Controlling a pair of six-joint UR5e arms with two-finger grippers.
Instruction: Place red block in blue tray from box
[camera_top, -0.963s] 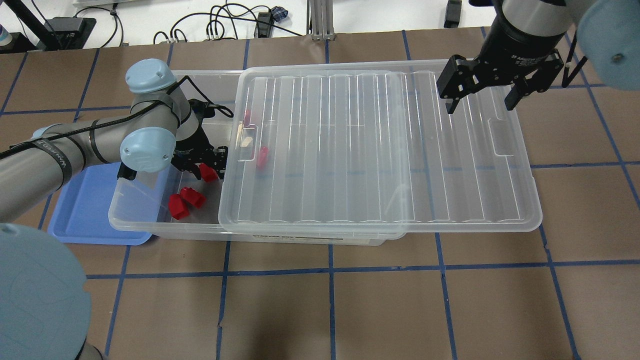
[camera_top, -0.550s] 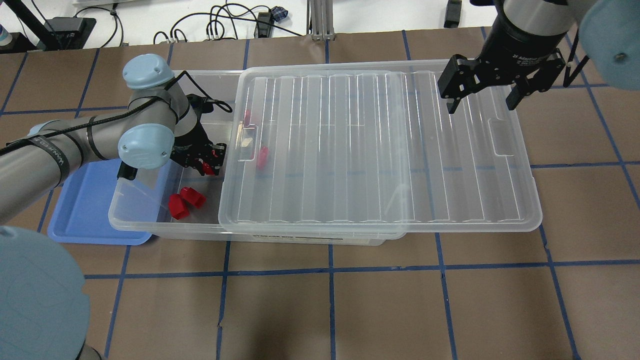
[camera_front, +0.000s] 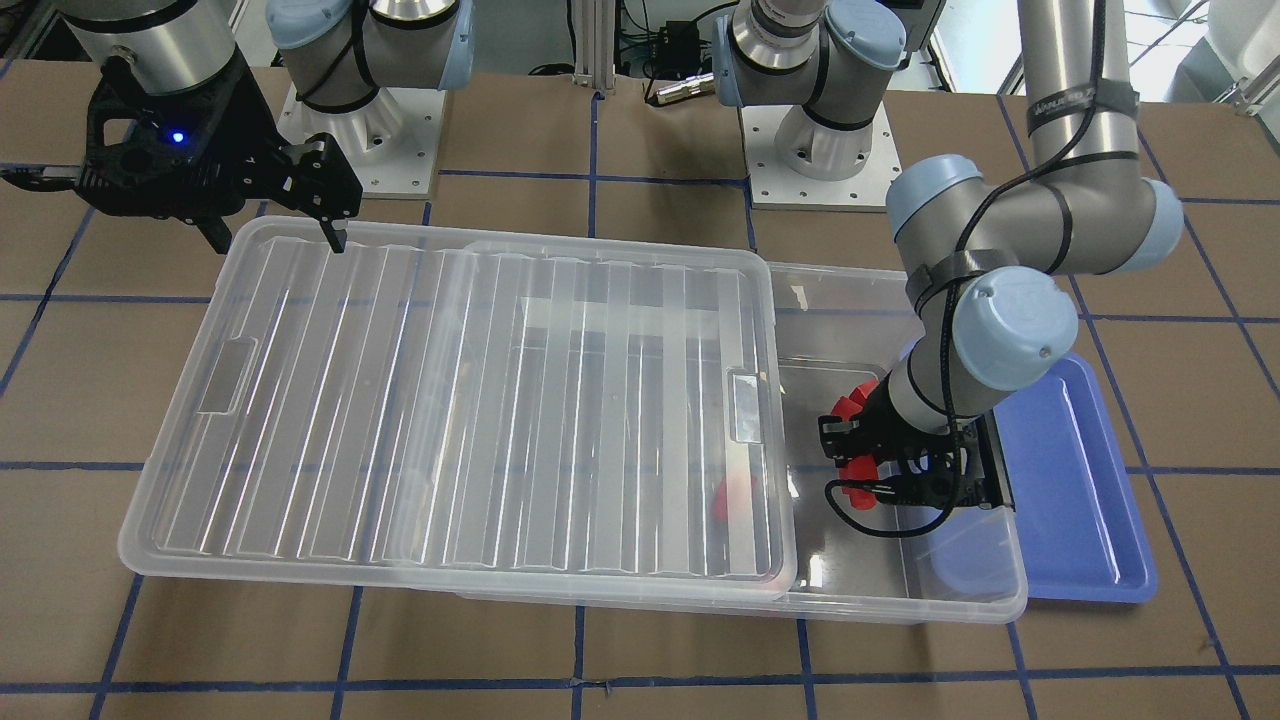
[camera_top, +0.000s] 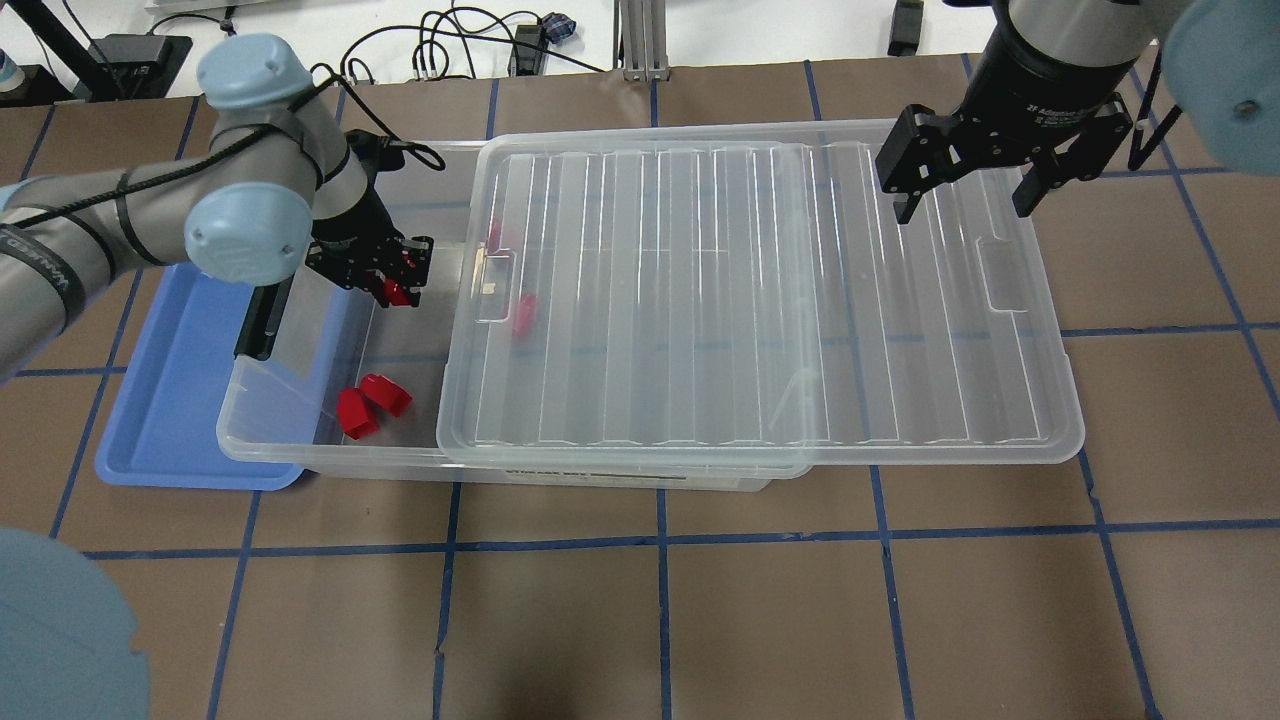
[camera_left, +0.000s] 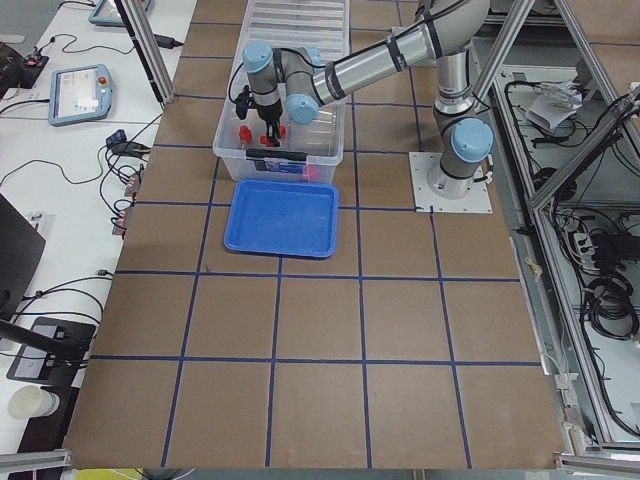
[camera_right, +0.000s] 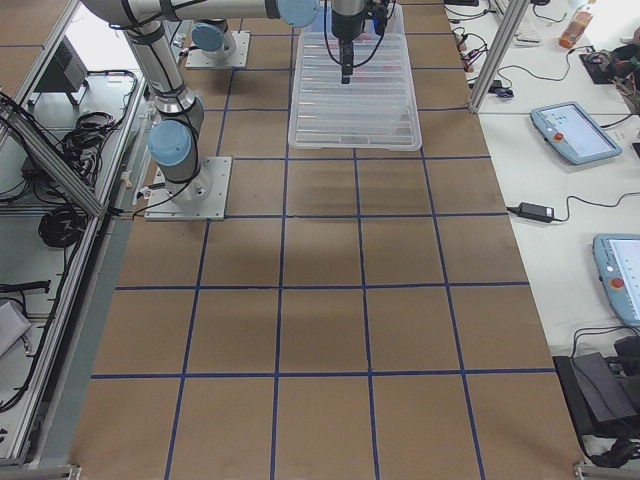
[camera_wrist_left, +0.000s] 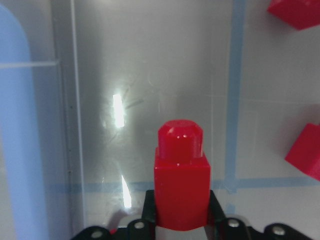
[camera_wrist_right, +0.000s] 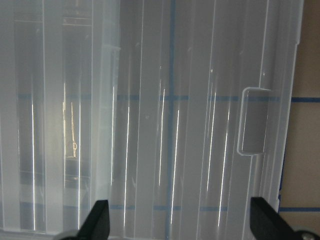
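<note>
Upper left of the frame: black two-finger left gripper (camera_top: 388, 285) clamped on a small bright red plastic block (camera_top: 398, 295), above the uncovered left end of a large clear plastic box (camera_top: 300, 455). Lower in that opening, two more red blocks (camera_top: 372, 405) touching each other. Two further red shapes (camera_top: 523, 312) blurred beneath the ribbed translucent lid (camera_top: 760, 300), slid rightward. Left edge: shallow blue plastic tray (camera_top: 170, 400), partly overlapped by the box. Upper right: black right gripper (camera_top: 962, 205) spread wide above the lid's corner.
</note>
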